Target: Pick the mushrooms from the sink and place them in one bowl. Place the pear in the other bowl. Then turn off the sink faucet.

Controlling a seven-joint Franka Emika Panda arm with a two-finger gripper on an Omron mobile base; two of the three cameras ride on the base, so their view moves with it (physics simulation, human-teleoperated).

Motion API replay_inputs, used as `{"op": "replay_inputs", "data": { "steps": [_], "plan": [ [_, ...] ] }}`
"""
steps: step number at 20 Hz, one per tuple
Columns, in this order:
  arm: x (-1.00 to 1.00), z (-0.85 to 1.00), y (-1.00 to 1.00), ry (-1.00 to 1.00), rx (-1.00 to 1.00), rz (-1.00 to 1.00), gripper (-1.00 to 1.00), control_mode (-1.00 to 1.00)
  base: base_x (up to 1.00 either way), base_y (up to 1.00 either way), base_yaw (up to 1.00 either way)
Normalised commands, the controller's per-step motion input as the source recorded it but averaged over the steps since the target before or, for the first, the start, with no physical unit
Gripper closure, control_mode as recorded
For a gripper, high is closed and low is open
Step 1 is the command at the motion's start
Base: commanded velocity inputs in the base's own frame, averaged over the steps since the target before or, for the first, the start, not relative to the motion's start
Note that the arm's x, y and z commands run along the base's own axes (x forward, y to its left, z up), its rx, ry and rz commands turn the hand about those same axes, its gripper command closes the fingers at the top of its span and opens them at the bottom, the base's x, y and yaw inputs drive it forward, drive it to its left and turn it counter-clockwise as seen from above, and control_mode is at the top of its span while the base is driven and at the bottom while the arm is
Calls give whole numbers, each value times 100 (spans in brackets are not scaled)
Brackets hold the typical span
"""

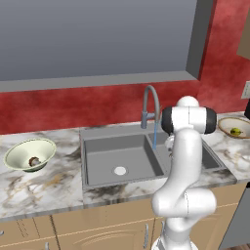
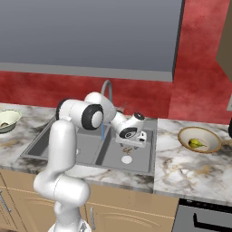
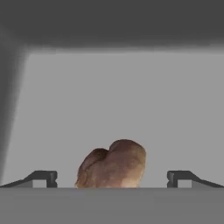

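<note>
The white arm is reaching down into the right basin of the wide grey metal double-basin sink (image 1: 114,158), and the tool (image 2: 130,146) hangs low over that basin's floor, just above the round white drain (image 2: 127,159). In the hand view its two dark fingertips (image 3: 43,178) stand wide apart with a brown-capped mushroom (image 3: 113,165) sitting right between them on the grey sink floor, and neither tip is touching it. In the right base view there's a small brownish bit under the tool, too small to say much about.

The other brown-capped mushroom (image 1: 34,161) is already lying in the wide pale green-white bowl (image 1: 29,154), which sits on the marbled bench (image 1: 44,188) near its left end, well apart from the sink. The tiny yellow-green pear (image 2: 195,143) is inside the shallow tan-rimmed bowl (image 2: 199,139) on the bench to the right of the sink.

The tall grey gooseneck faucet (image 1: 150,105) stands at the back edge of the sink between the basins, and a thin blue stream of water (image 1: 155,134) is running down from its spout.
</note>
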Motion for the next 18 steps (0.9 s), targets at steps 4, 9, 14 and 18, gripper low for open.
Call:
{"op": "replay_inputs", "data": {
  "steps": [4,9,14,18],
  "plan": [
    [0,-24,0,3,0,-5,-100,-100,0,0,0],
    [0,-18,12,9,0,-8,-100,-100,0,0,0],
    [0,-14,13,8,0,-9,-100,-100,0,0,0],
    [9,-20,9,3,0,-6,-100,-100,0,0,0]
  ]
}}
